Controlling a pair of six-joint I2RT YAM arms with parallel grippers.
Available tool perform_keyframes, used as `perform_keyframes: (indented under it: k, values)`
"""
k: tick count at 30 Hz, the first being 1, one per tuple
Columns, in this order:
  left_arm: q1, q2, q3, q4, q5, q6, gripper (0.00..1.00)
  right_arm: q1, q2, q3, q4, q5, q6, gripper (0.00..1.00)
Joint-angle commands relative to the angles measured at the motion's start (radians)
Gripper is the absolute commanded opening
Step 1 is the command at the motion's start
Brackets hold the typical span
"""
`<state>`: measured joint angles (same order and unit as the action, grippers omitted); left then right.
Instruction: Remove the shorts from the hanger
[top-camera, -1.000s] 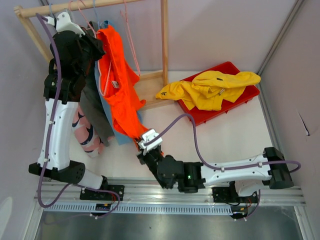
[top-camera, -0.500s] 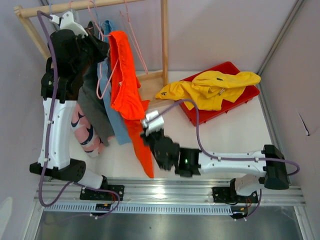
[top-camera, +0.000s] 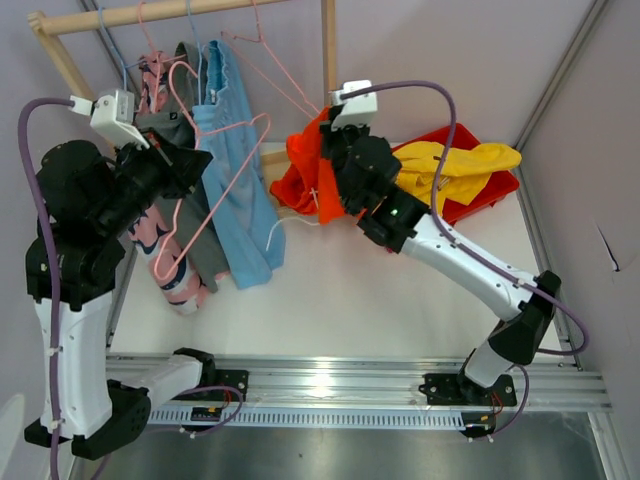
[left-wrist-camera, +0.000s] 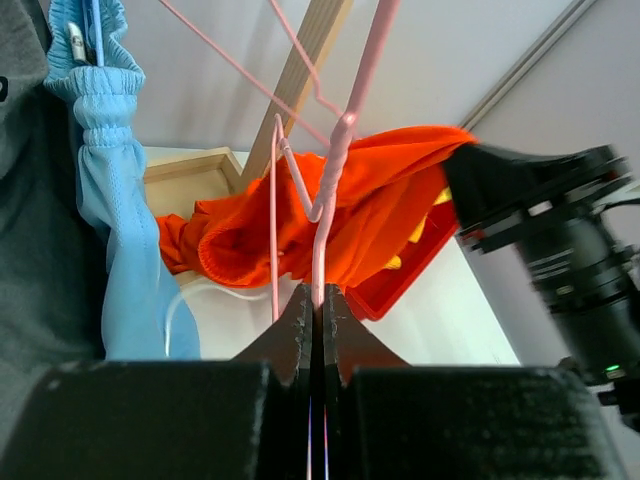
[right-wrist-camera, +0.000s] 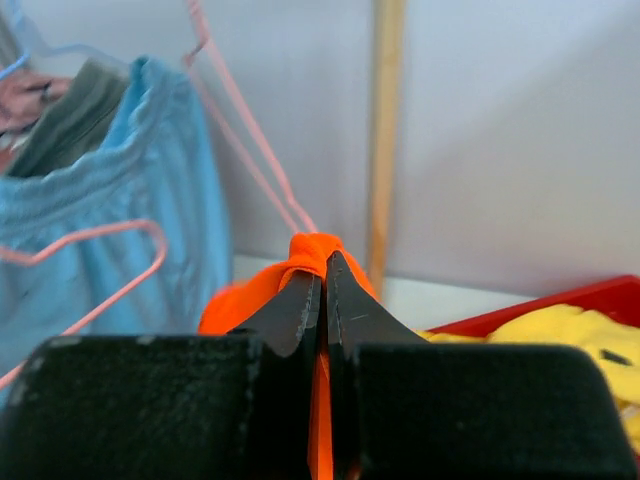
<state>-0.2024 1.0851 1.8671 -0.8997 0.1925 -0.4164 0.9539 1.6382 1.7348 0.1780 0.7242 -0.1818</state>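
The orange shorts (top-camera: 298, 178) hang bunched from my right gripper (top-camera: 325, 172), which is shut on a fold of them beside the rack's right post. They show as an orange fold (right-wrist-camera: 250, 290) at the fingertips of the right gripper (right-wrist-camera: 322, 265). My left gripper (top-camera: 196, 160) is shut on the pink wire hanger (top-camera: 215, 200), held tilted off the rail, left of the shorts. In the left wrist view the left gripper (left-wrist-camera: 318, 300) pinches the hanger (left-wrist-camera: 338, 160), with the shorts (left-wrist-camera: 385, 215) behind it. I cannot tell whether the hanger and shorts touch.
A wooden rack (top-camera: 327, 70) carries light-blue shorts (top-camera: 235, 180), a grey garment (top-camera: 185, 225) and a pink patterned one (top-camera: 165, 272). A red tray (top-camera: 480, 200) with a yellow garment (top-camera: 462, 165) lies at the right. Walls close in at left and right.
My right gripper has swung from low near the front up and right to the rack's post, pulling the orange shorts with it. My left arm has drawn back with the pink hanger, now bare.
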Motion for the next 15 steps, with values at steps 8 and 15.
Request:
perform_keyframes:
  k: [8, 15]
  values:
    - [0.004, 0.091, -0.045, 0.108, -0.051, 0.017, 0.00, -0.449, 0.092, 0.414, -0.106, -0.123, 0.028, 0.00]
    - [0.004, 0.217, 0.067, 0.140, -0.158, 0.060, 0.00, -0.751, 0.229, 0.559, -0.236, -0.198, 0.188, 0.00]
